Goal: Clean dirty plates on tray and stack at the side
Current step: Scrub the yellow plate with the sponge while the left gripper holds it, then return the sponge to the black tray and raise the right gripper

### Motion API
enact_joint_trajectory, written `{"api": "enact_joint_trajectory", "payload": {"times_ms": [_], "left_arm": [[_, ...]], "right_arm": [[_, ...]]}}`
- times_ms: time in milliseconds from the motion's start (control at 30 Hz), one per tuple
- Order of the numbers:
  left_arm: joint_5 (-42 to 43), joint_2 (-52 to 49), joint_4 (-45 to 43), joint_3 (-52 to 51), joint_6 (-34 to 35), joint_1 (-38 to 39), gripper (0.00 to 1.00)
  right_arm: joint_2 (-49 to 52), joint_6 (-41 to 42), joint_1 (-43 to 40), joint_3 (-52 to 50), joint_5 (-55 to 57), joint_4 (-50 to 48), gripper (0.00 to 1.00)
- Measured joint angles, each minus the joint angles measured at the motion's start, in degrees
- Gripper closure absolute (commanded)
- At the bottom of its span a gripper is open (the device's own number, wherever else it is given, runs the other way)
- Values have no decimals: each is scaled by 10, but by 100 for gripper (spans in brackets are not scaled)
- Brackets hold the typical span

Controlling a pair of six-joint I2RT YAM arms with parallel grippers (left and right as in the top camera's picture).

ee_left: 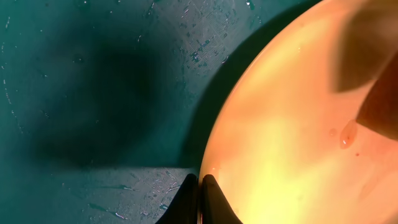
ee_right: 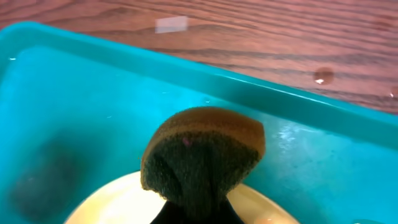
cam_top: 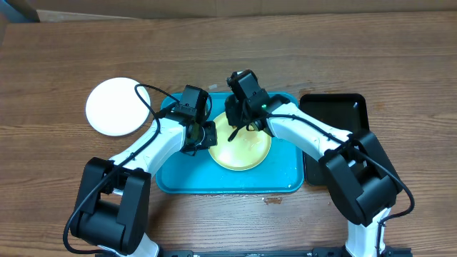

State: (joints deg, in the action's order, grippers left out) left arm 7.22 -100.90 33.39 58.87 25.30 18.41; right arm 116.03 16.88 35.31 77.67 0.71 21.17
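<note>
A pale yellow-green plate (cam_top: 243,148) lies in the turquoise tray (cam_top: 228,182). My left gripper (cam_top: 208,135) is shut on the plate's left rim. In the left wrist view the fingertips (ee_left: 200,186) pinch the rim of the wet plate (ee_left: 292,124) above the tray floor (ee_left: 93,93). My right gripper (cam_top: 240,118) is shut on a brown and dark-green sponge (ee_right: 202,152) at the plate's far edge (ee_right: 112,205); its fingers (ee_right: 196,214) are mostly hidden by the sponge. One white plate (cam_top: 114,107) lies on the table left of the tray. No other white plate shows.
A narrow black tray (cam_top: 335,114) stands right of the turquoise tray. The tray's far rim (ee_right: 186,68) borders the wooden table, which has a bit of tape (ee_right: 171,23) on it. Water drops lie on the plate (ee_left: 347,134) and the tray floor.
</note>
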Motion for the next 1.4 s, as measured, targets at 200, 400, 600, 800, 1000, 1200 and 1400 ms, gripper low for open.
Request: {"api": "enact_joint_trajectory", "payload": {"times_ms": [200, 400, 600, 800, 1000, 1200, 1400], "left_arm": [[0, 0, 0, 0, 0, 0, 96], [0, 0, 0, 0, 0, 0, 96], [0, 0, 0, 0, -2, 0, 96], [0, 0, 0, 0, -4, 0, 96], [0, 0, 0, 0, -4, 0, 96], [0, 0, 0, 0, -4, 0, 95], [0, 0, 0, 0, -4, 0, 94]], "right_arm": [[0, 11, 0, -31, 10, -14, 96], [0, 28, 0, -31, 12, 19, 96], [-4, 35, 1, -31, 13, 60, 96], [-38, 40, 4, -32, 14, 99, 96], [-129, 41, 0, -35, 13, 132, 96], [-191, 41, -66, -35, 12, 186, 96], [-190, 25, -191, -36, 16, 261, 96]]}}
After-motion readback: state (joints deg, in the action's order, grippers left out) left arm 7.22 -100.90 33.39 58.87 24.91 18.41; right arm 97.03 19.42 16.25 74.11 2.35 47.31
